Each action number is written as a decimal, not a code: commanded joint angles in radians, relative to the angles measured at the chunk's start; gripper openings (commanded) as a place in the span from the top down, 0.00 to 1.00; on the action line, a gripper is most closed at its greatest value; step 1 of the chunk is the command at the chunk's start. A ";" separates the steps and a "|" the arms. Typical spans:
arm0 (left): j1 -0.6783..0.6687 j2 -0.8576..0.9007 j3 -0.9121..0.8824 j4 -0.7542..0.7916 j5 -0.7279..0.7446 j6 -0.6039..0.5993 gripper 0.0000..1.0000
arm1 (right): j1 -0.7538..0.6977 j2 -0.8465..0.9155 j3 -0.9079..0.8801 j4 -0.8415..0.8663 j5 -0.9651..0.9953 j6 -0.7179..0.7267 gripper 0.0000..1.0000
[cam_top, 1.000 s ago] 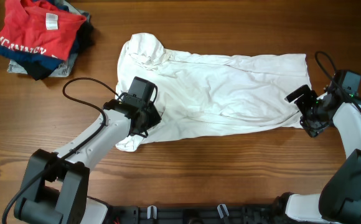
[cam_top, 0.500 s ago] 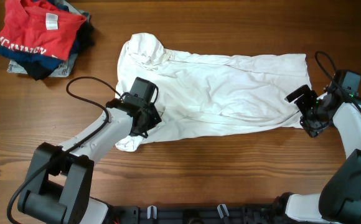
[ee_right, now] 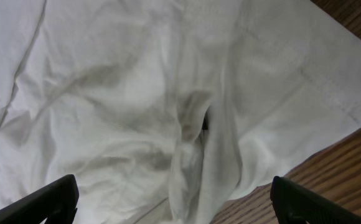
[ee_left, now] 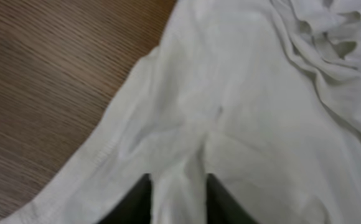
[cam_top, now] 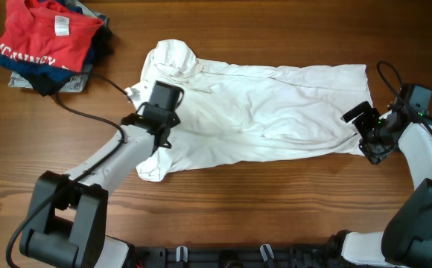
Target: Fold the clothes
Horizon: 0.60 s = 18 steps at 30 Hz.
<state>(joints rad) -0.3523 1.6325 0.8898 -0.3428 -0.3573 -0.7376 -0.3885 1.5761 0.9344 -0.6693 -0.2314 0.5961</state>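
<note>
A white shirt (cam_top: 275, 104) lies spread across the wooden table, its collar end bunched at the left. My left gripper (cam_top: 159, 125) sits over the shirt's left part and is shut on a pinched fold of the white fabric (ee_left: 179, 186). My right gripper (cam_top: 366, 134) is at the shirt's right hem, near its lower right corner. Its fingers are wide open, with rumpled white cloth (ee_right: 193, 137) lying between them.
A pile of folded clothes with a red shirt (cam_top: 48, 37) on top sits at the far left corner. Bare wooden table (cam_top: 275, 193) runs along the front. A black cable (cam_top: 89, 82) from the left arm loops over the table.
My left gripper has moved up and to the left along the shirt, pulling the pinched fabric with it. The right arm has not moved.
</note>
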 commanded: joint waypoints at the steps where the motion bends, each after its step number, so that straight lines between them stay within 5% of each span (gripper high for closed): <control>1: 0.082 0.000 0.014 0.007 0.042 0.141 0.00 | 0.003 -0.016 0.020 0.002 0.017 -0.019 0.00; 4: 0.109 -0.008 0.014 -0.046 0.084 0.180 0.00 | 0.003 -0.016 0.020 -0.002 0.023 -0.026 0.00; 8: 0.108 -0.133 0.022 -0.304 0.158 0.176 0.00 | -0.006 -0.017 0.020 -0.035 0.080 -0.072 0.01; 10: 0.108 -0.231 0.022 -0.397 0.281 0.177 0.05 | -0.008 -0.017 0.020 -0.036 0.058 -0.076 0.15; 14: 0.108 -0.271 0.018 -0.447 0.427 0.181 0.56 | -0.008 -0.016 0.020 -0.043 0.088 -0.095 0.70; 16: 0.107 -0.235 0.008 -0.467 0.515 0.186 0.75 | -0.008 -0.015 0.019 -0.054 0.109 -0.096 0.71; 18: 0.095 -0.196 0.002 -0.462 0.586 0.227 0.80 | -0.008 -0.011 0.019 -0.056 0.113 -0.096 0.71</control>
<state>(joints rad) -0.2493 1.3842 0.9024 -0.8078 0.0723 -0.5541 -0.3923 1.5761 0.9363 -0.7216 -0.1547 0.5140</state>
